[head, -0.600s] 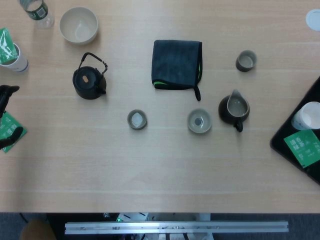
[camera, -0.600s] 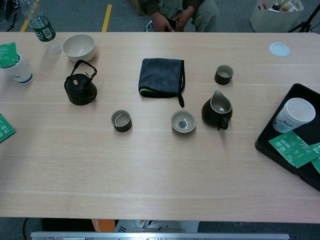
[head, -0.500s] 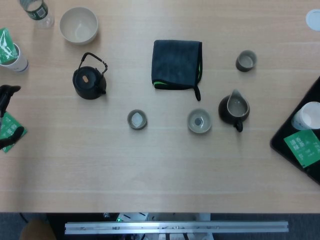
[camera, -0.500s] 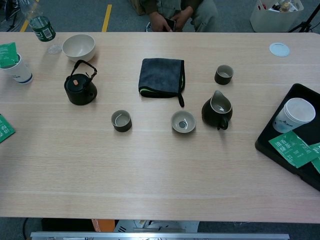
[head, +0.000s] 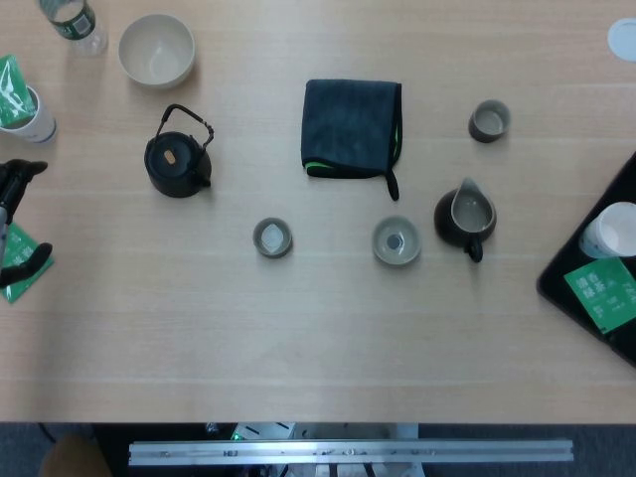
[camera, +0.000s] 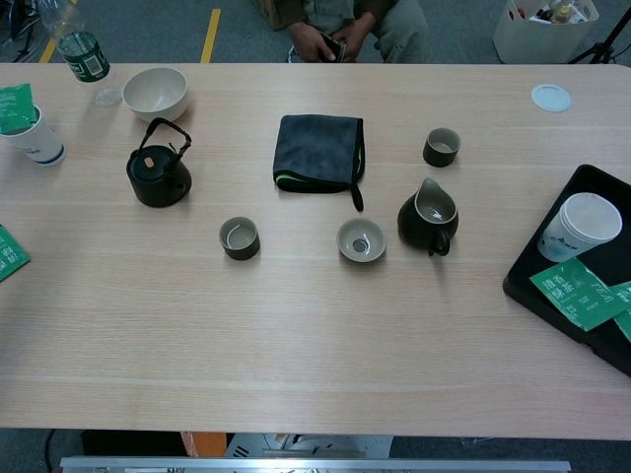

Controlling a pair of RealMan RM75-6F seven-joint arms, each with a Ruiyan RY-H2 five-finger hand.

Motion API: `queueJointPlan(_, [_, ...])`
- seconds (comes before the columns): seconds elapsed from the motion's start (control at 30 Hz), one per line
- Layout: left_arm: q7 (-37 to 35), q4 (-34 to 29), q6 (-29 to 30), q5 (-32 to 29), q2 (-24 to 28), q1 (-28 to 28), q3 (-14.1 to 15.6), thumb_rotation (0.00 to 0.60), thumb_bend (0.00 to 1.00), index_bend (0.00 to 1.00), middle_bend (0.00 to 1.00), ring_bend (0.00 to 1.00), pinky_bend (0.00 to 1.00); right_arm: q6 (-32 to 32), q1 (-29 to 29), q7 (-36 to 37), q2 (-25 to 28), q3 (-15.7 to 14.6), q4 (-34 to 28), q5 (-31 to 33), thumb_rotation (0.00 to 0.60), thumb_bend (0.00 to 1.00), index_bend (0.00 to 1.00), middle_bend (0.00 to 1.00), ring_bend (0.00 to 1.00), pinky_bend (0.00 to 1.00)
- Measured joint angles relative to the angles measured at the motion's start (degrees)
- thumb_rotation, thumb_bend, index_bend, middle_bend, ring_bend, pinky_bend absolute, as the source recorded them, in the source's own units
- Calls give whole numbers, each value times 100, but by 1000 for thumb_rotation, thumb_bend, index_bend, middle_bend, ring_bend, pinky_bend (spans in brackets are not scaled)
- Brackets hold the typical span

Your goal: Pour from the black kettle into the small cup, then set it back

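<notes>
The black kettle (head: pixel 177 164) (camera: pixel 158 175) stands upright at the left of the table, its wire handle raised. A small dark cup (head: pixel 272 238) (camera: pixel 240 237) sits to its near right, and a wider pale cup (head: pixel 396 240) (camera: pixel 361 239) lies further right. My left hand (head: pixel 8 204) shows only at the left edge of the head view. Its fingers are spread and hold nothing, well to the left of the kettle. The chest view does not show it. My right hand is out of both views.
A folded dark cloth (head: pixel 352 128) lies mid-table, with a dark pitcher (head: pixel 464 216) and another cup (head: pixel 489 120) to the right. A white bowl (head: pixel 156 50), a bottle (head: pixel 72 22) and a paper cup (head: pixel 25 104) stand far left. A black tray (camera: pixel 592 258) holds a paper cup.
My left hand has crept slightly further in and up along the left edge of the head view. Nothing on the table has moved.
</notes>
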Motion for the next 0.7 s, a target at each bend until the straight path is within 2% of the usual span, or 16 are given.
queueJointPlan(0.23, [-235,-18,-415,37,103,-341,-103,600,194,168,204,209,190,-123,172,136,138,86,-134,-54,600,0,358,386,232,230])
queueJointPlan(0.33, [-329,9,-674,65,114,-551,-152,600,194,136,183,176,184,-148,236,85,176,115,-210,-103,600,0,358,386,232,230])
queueJointPlan(0.7, [-682,354,-1995,-17,-9,-1530,-312,600,195,32,98,79,127,-169,323,-91,174,115,-364,-192,600,0,358,386,232,230])
